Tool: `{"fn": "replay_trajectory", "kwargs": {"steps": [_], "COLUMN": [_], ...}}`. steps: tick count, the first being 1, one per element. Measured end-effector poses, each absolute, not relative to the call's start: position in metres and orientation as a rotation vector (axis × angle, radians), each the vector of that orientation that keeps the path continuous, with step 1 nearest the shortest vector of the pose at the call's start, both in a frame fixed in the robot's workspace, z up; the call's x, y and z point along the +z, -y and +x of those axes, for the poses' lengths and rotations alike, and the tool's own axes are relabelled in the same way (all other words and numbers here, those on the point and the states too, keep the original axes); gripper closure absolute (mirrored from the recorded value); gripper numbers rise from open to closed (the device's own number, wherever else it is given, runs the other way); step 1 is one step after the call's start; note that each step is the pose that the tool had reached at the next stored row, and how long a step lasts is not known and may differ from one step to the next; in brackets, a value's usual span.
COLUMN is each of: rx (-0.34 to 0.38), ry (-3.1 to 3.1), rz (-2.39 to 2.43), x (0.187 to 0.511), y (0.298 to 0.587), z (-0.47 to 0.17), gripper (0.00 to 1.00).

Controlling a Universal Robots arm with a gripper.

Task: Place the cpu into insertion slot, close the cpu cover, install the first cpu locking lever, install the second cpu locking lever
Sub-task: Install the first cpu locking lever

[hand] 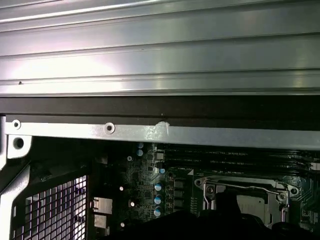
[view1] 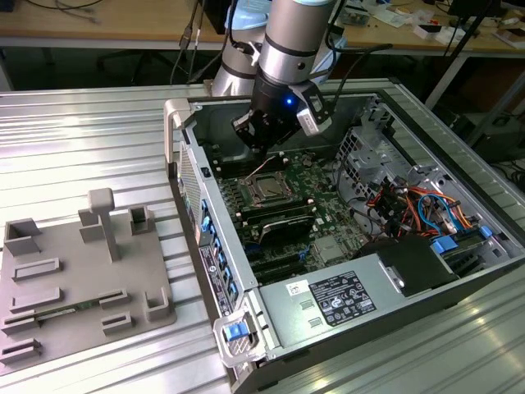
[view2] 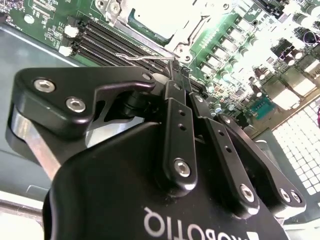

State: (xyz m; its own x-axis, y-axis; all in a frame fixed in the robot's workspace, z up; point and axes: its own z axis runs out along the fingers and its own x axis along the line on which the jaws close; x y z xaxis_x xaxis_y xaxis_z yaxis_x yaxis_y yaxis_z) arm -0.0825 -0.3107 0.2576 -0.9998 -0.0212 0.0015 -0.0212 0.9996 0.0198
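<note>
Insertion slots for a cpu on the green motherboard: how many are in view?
1. The insertion slot sits on the motherboard just beneath the arm in the exterior view; the arm may hide more.

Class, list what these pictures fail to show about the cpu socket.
Second wrist view: glare washes out the insertion slot; its contents unreadable.
First wrist view: a dark shape hides part of the cpu cover.
Exterior view: lever wire too thin to tell if the gripper touches it.
</note>
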Motion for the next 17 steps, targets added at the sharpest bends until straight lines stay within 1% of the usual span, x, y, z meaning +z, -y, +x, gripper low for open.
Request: {"fn": "replay_trajectory", "kwargs": {"steps": [17], "rx": [-0.031], "ry": [3.139], "rz": [0.055], "x": [0.2547], "y": [0.3107], "z": [-0.0797], "gripper": [0.89]}}
